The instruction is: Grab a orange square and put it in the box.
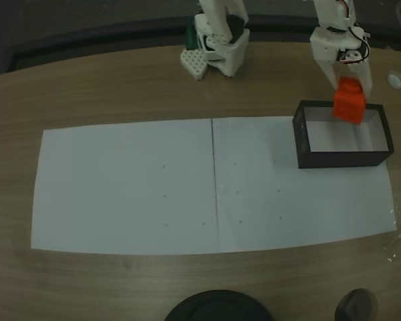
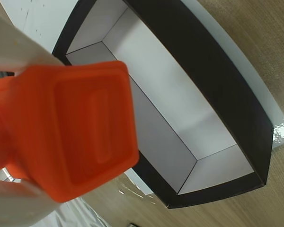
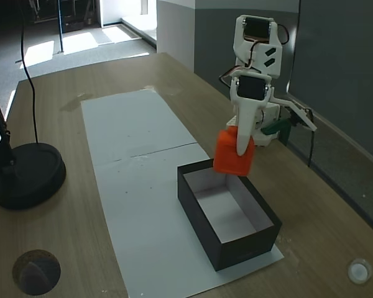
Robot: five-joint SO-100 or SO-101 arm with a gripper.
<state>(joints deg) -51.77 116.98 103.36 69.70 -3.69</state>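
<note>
The orange square [image 1: 349, 102] hangs in the air over the far rim of the box [image 1: 306, 144], with my white gripper [image 1: 351, 88] shut on it. In a fixed view from the side, the orange square [image 3: 234, 153] sits above the box's [image 3: 202, 215] far end, pinched by the gripper [image 3: 239, 149]. The wrist view has the orange square [image 2: 75, 130] large at the left, between pale fingers [image 2: 14, 47], above the box's [image 2: 217, 94] white floor. The box is open-topped, dark outside, with nothing inside.
White paper sheets [image 1: 127, 187] cover the wooden table [image 1: 120, 87]; the box stands on their right end. A black round lamp base [image 3: 26, 174] sits at the table's edge. The arm's base [image 1: 220, 43] stands at the back. A small white disc [image 1: 395, 79] lies nearby.
</note>
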